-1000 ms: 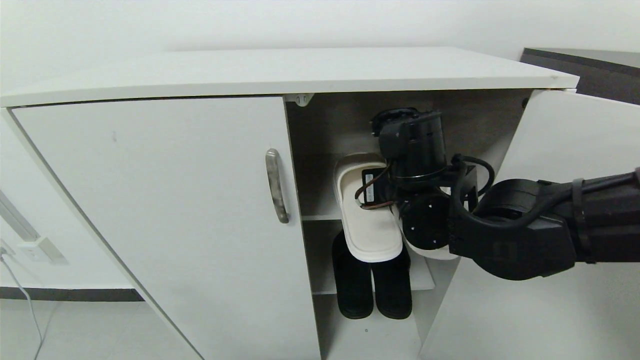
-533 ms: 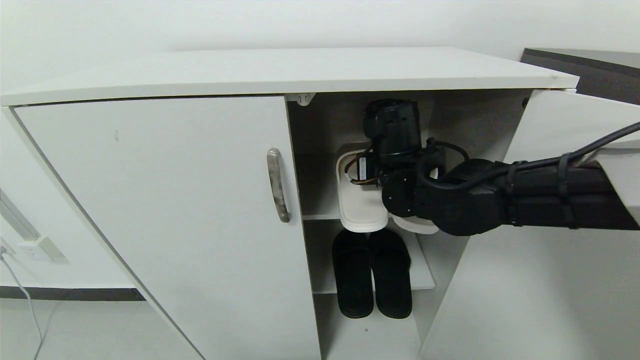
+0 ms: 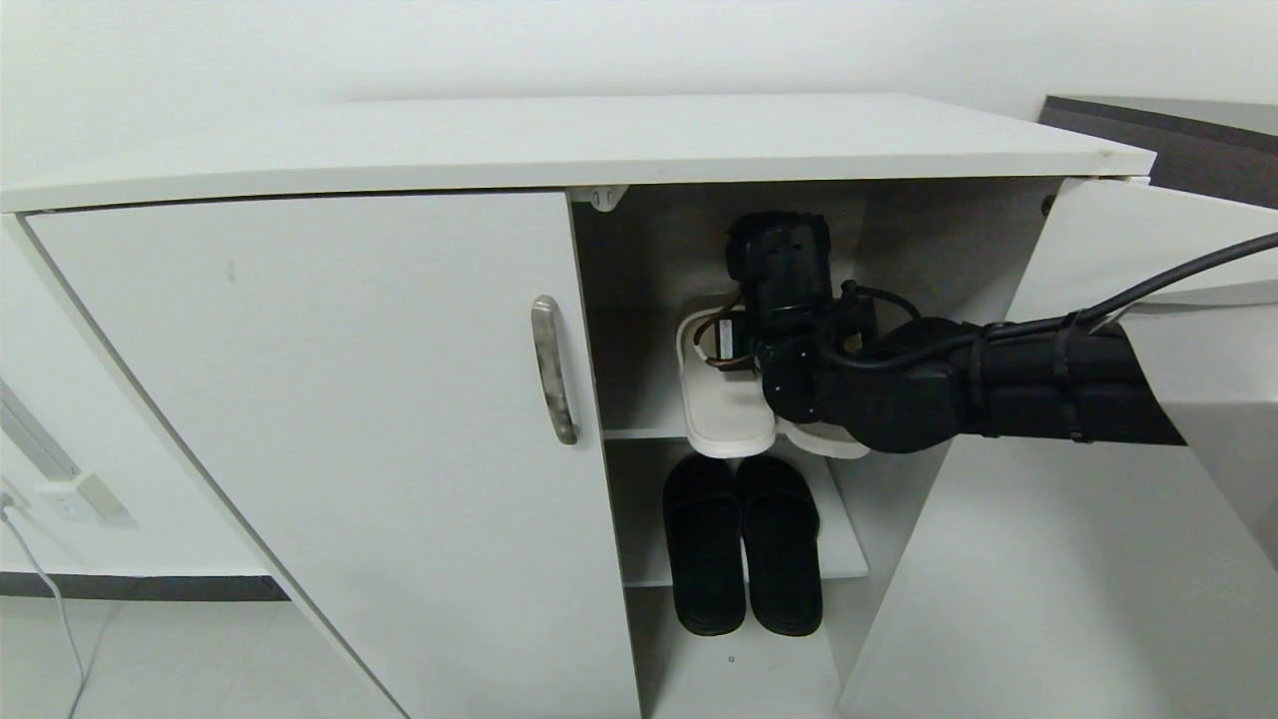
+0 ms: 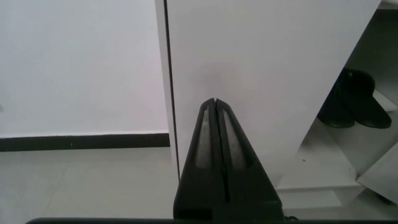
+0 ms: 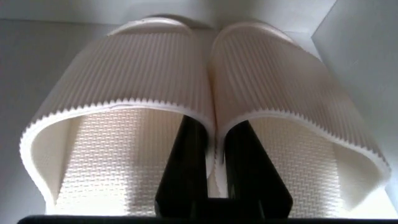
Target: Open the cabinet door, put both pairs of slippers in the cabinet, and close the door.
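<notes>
The white cabinet (image 3: 599, 140) has its right door (image 3: 1048, 559) swung open and its left door (image 3: 349, 419) closed. A pair of black slippers (image 3: 744, 544) lies side by side on the lower shelf (image 3: 847, 559), heels sticking out over its front edge. My right gripper (image 5: 214, 134) is inside the cabinet, shut on the pair of white slippers (image 5: 211, 81), one finger in each slipper, pinching their inner walls together. The white slippers (image 3: 727, 404) rest at the upper shelf (image 3: 639, 432), heels slightly past its edge. My left gripper (image 4: 215, 102) is shut and empty, low in front of the closed door.
A metal handle (image 3: 552, 369) is on the closed left door. The open right door stands close beside my right arm. A wall socket and cable (image 3: 70, 499) are on the wall at the left. Bare floor (image 4: 81, 180) lies before the cabinet.
My right arm has pushed the white slippers deeper into the cabinet, from jutting out above the black pair to lying at the upper shelf.
</notes>
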Controlling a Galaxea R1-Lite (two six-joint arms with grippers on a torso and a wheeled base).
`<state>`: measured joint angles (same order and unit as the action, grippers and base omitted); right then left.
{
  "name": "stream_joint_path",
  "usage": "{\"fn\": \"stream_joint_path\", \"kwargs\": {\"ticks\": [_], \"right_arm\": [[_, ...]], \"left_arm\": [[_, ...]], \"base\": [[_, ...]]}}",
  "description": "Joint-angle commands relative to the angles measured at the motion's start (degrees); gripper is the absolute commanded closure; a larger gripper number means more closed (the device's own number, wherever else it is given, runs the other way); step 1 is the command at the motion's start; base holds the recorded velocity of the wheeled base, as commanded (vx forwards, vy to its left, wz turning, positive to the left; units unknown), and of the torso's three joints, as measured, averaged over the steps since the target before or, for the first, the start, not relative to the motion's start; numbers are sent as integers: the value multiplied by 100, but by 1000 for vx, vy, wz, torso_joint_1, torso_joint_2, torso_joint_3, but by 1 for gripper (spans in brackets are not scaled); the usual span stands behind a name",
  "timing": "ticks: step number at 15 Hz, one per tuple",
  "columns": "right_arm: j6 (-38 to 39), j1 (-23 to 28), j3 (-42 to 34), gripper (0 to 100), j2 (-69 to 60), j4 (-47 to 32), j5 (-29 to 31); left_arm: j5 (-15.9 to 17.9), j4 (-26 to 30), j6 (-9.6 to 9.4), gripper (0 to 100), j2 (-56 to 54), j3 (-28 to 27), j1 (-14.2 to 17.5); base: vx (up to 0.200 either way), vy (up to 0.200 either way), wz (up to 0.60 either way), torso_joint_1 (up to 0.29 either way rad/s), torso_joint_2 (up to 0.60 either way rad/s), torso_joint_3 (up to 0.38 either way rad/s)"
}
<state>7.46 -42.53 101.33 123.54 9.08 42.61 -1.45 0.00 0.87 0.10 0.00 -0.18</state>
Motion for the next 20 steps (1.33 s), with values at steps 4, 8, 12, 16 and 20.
{"fn": "stream_joint_path", "kwargs": {"ticks": [4, 8, 12, 16, 20], "right_arm": [[1, -1, 45, 0, 30, -100, 2], [1, -53, -52, 0, -128, -214, 11], [10, -238, -456, 0, -497, -205, 55], [63, -484, -1440, 0, -1183, -108, 64], [71, -941, -3084, 0, -2273, 401, -95]], "left_arm": [[-4, 0, 10, 100, -1, 0, 1], [-13, 0, 10, 100, -1, 0, 1], [-22, 0, 10, 100, -1, 0, 1], [-22, 0, 10, 100, -1, 0, 1], [-22, 0, 10, 100, -1, 0, 1]], "base": [[0, 0, 0, 0, 0, 0], [0, 0, 0, 0, 0, 0], [0, 0, 0, 0, 0, 0], [0, 0, 0, 0, 0, 0], [0, 0, 0, 0, 0, 0]]}}
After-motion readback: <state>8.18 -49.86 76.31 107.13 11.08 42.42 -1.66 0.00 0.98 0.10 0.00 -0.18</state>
